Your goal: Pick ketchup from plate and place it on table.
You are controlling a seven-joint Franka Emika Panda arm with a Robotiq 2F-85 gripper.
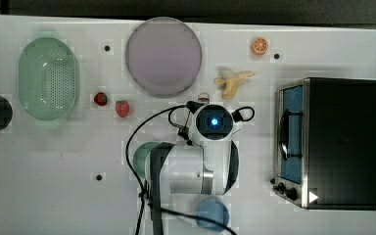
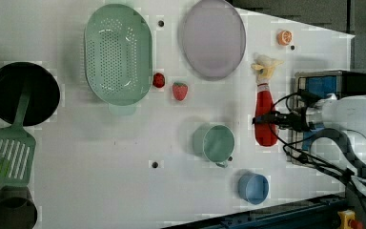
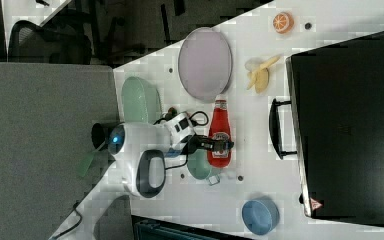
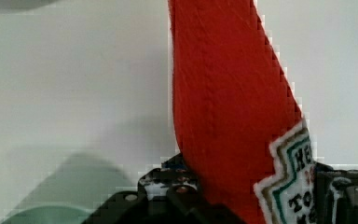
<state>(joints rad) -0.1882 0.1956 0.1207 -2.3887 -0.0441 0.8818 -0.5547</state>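
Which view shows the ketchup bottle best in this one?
The right view: the ketchup shows full length, cap to base, label readable. The left view shows its red body without the label. The wrist view shows a close-up of part of it. The top view shows little beyond the cap.

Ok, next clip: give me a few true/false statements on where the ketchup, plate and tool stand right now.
1. The ketchup lies on the plate. False: the plate is bare, and the bottle is off it, over the white table.
2. The tool is closed around the ketchup. True.
3. The peeled banana sits inside the green colander. False: it lies on the table beside the plate.
4. Two strawberries lie between colander and plate. True.
5. The green cup is on the table. True.
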